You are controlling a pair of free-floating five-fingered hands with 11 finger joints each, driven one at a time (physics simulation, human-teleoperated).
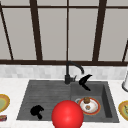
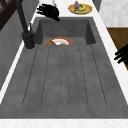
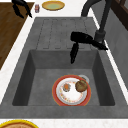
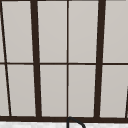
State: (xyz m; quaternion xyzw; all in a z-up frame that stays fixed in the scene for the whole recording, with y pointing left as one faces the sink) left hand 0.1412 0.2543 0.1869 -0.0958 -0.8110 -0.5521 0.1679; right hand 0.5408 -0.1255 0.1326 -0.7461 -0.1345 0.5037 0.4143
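A red ball [image 1: 67,115] sits foremost; at its one o'clock the right hand [image 1: 85,81] hovers open-fingered above the plate [image 1: 96,110]; left hand [image 1: 36,111] curled, empty.

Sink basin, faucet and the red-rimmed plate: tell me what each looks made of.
Sink basin: looks like dark grey stone or composite, matte, with a faint speckle and no shine. Faucet: probably metal with a matte black coating; thin curved spout, no highlights. Plate: likely glazed ceramic, white centre with a red and yellow rim, lying in the basin below the right hand.
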